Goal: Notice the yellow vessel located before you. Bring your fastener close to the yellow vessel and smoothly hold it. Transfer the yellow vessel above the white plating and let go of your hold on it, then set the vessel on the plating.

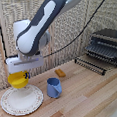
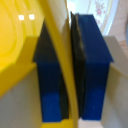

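Gripper [image 1: 23, 73] clamped yellow vessel [image 1: 18, 80] by rim, held just above white plating [image 1: 12, 105]; blue cup [image 1: 53, 88] beside plating.

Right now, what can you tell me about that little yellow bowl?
The yellow bowl is small, round, shallow and bright, plastic-looking. The robot's hand holds it by the rim: in the wrist view the thin yellow wall is pinched between two dark blue fingers. In the exterior view it sits over the white plate; it does not touch the plate.
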Motion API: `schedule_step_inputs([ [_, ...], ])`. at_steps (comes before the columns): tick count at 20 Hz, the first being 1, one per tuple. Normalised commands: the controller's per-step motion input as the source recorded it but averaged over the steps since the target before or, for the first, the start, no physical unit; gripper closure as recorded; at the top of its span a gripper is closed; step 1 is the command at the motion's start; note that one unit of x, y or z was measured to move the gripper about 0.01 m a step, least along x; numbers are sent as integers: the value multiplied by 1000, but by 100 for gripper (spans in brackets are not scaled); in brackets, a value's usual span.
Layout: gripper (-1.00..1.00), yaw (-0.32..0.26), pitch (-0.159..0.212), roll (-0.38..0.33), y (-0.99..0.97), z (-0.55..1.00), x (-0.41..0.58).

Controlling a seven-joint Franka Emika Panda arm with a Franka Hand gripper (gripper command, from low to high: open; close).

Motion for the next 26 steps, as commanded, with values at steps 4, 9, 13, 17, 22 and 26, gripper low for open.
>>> schedule_step_inputs([
  [4,100,58,0,-98,201,-471,228],
  [9,100,71,0,-110,307,-470,285],
  [13,100,122,0,-72,141,-256,219],
  [17,-100,151,0,-12,-39,30,239],
  [22,-100,133,13,38,-261,403,187],
  [26,-100,22,51,62,-289,609,131],
])
